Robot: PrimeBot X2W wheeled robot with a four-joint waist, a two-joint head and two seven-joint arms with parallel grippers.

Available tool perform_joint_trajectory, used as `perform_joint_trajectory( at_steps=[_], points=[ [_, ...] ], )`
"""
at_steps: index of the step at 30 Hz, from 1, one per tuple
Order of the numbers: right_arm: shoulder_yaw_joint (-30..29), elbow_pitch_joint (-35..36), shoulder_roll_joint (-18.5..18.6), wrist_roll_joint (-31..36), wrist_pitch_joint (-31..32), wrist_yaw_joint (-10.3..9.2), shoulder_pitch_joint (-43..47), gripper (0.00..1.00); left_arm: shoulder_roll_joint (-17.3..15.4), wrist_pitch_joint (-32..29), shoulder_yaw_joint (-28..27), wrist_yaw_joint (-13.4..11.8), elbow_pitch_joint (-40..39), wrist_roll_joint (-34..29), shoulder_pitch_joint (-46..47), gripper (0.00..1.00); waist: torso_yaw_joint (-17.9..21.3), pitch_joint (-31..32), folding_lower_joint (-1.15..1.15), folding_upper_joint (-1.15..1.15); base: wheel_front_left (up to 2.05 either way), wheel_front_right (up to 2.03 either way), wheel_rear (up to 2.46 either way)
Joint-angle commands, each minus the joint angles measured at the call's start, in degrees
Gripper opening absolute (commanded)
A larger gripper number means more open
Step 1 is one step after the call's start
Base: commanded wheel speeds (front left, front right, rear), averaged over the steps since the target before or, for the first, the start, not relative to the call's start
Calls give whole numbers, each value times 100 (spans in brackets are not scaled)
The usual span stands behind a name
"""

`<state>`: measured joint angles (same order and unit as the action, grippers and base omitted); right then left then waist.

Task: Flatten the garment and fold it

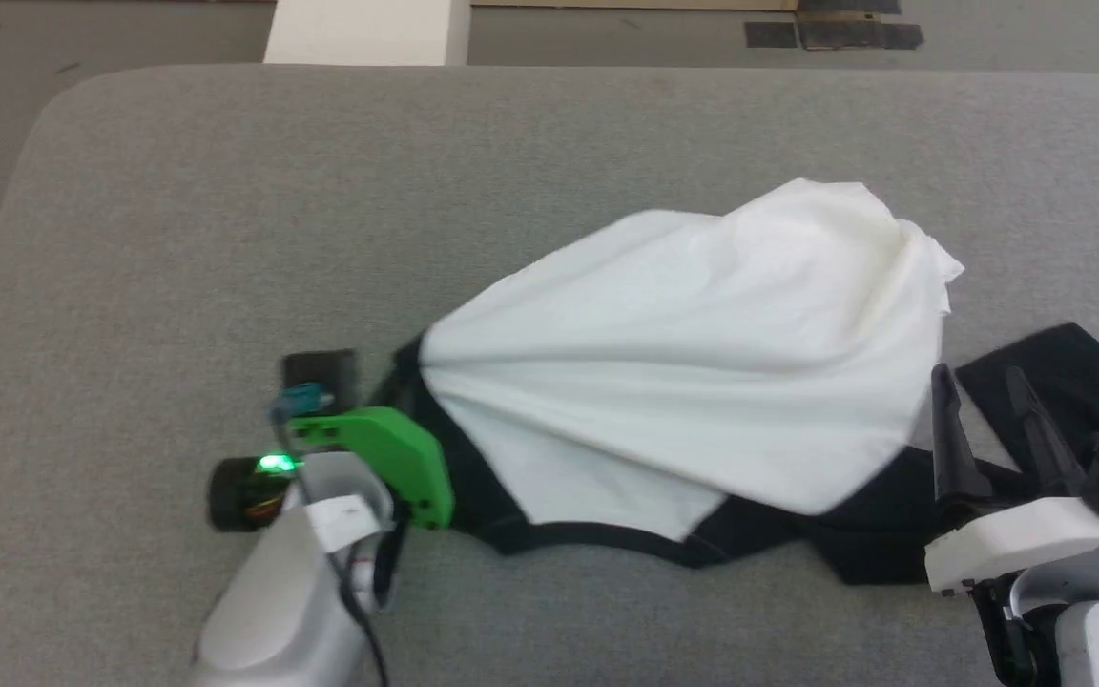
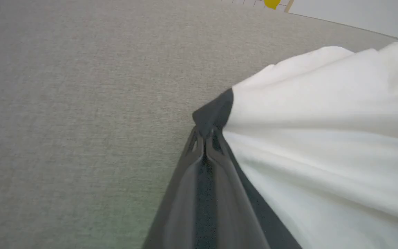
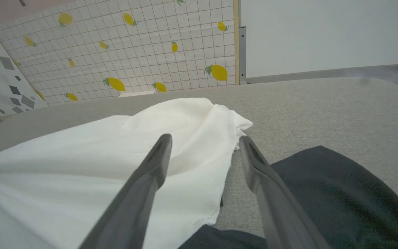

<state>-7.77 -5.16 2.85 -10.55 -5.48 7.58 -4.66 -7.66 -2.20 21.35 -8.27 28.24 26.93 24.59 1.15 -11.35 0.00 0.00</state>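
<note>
The garment [image 1: 702,343] lies bunched on the grey table [image 1: 225,219], its white body heaped toward the far right. The black neckline [image 1: 607,540] curves along the near side, and a black sleeve [image 1: 1060,382] spreads flat at the right. My left gripper [image 1: 402,382] is shut on the garment's black left corner [image 2: 212,112], pinched at its fingertips [image 2: 204,135]. My right gripper [image 1: 977,380] stands open well above the black shoulder cloth, between the white body [image 3: 133,148] and the black sleeve [image 3: 340,186]. Nothing lies between the right gripper's [image 3: 205,140] fingers.
A white box [image 1: 363,29] stands beyond the table's far edge, with dark patches [image 1: 831,33] on the floor behind. The table's rounded corner [image 1: 53,105] is at the far left. A lemon-patterned wall [image 3: 133,45] and a white panel [image 3: 323,34] rise behind the table.
</note>
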Motion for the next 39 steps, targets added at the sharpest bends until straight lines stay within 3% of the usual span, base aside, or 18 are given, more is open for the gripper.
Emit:
perform_joint_trajectory(
  at_steps=[1, 2, 4, 9, 10, 11, 12, 18, 22, 26, 29, 37, 38, 39],
  points=[
    [24, 25, 3, 32, 34, -9, -25, 100, -157, 94, -140, -124, -55, 50, -148, 0, -180, 62, 0, 0, 0, 0, 0],
    [72, 25, 3, 69, 102, -9, -6, 100, -391, 219, -490, -378, -201, 166, -386, 0, -330, 114, 0, 0, 0, 0, 0],
    [71, 21, 3, 88, 163, -9, 4, 100, -532, 256, -679, -550, -281, 213, -568, 0, -413, 143, 0, 0, 0, 0, 0],
    [113, -31, 3, 115, 445, -9, 50, 100, -714, 239, -961, -748, -406, 382, -1034, 0, -566, 199, 0, 0, 0, 0, 0],
    [139, -49, 3, 128, 535, -9, 65, 100, -710, 237, -979, -724, -439, 433, -1121, 19, -596, 208, 0, 0, 0, 0, 0],
    [172, -57, 3, 142, 599, -9, 73, 100, -693, 262, -999, -694, -470, 483, -1184, 63, -615, 215, 0, 0, 0, 0, 0],
    [218, -58, 3, 152, 664, -9, 76, 100, -662, 307, -1016, -644, -511, 546, -1260, 100, -647, 222, 0, 0, 0, 0, 0],
    [507, -70, 3, 200, 853, -9, -43, 100, -442, 1143, -1184, -370, -762, 747, -1553, 100, -860, 230, 0, 0, 0, 0, 0],
    [595, -266, 3, 215, 959, -9, -341, 100, -348, 1664, -1262, -346, -1032, 426, -1596, 100, -1063, 169, 0, 0, 0, 0, 0],
    [551, -767, 3, 122, 1322, -9, -852, 100, -137, 1715, -1528, -269, -1650, -150, -1569, 100, -1267, 24, 0, 0, 0, 0, 0],
    [470, -1414, 3, 124, 1892, -9, -1523, 100, 175, 1718, -1748, -39, -2141, -672, -1565, 100, -1465, -218, 0, 0, 0, 0, 0],
    [171, -2435, 3, 422, 2938, -9, -2567, 100, 454, 1719, -1875, 355, -2156, -985, -1392, 100, -1792, -566, 0, 0, 0, 0, 0],
    [179, -2506, 3, 433, 3024, -9, -2642, 97, 463, 1719, -1883, 373, -2134, -996, -1373, 100, -1813, -584, 0, 0, 0, 0, 0],
    [202, -2546, 3, 457, 3082, -9, -2691, 42, 468, 1719, -1888, 382, -2118, -1001, -1363, 100, -1824, -593, 0, 0, 0, 0, 0]
  ],
)
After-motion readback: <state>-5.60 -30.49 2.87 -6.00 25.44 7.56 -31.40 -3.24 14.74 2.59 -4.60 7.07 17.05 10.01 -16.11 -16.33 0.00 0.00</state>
